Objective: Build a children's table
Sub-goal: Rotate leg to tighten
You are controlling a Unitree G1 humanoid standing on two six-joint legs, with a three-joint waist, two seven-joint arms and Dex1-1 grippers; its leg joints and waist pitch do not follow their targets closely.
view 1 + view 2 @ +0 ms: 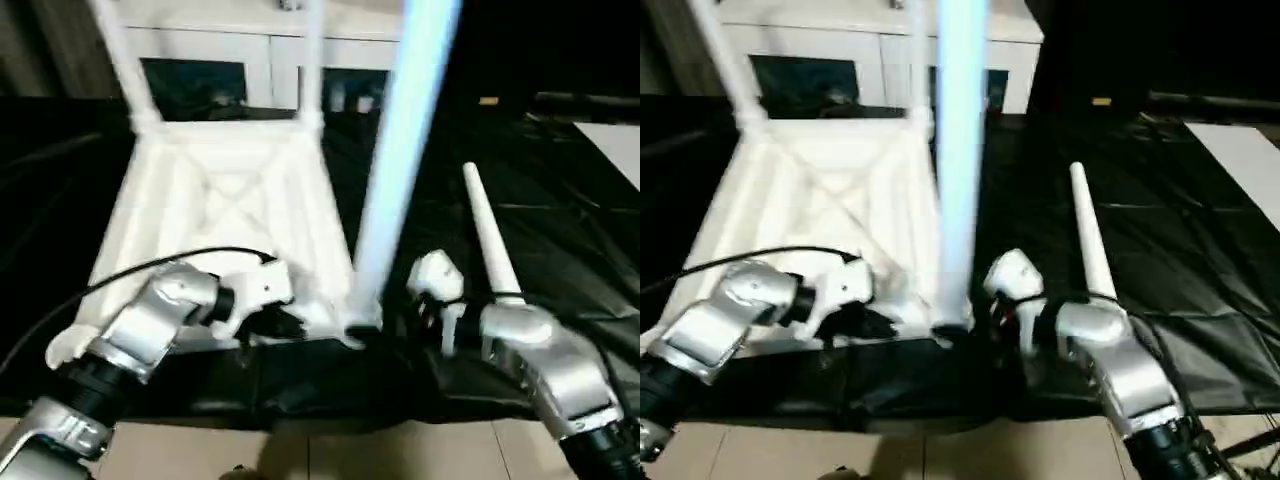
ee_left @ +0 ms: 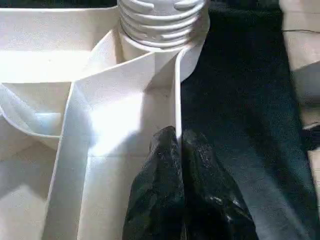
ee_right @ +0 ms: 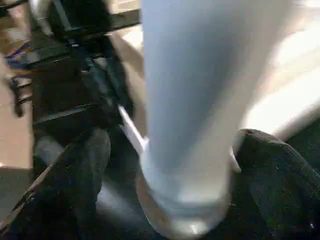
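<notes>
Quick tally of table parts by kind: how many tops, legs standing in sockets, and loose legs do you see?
White ribbed plastic table tops: 1
White tapered tube legs standing in corner sockets: 3
Loose white tapered legs lying on the black sheet: 1
Total: 5

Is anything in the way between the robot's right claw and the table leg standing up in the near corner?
Nothing visible. The right gripper has its fingers spread on either side of the standing leg, with only open space between them and it.
</notes>
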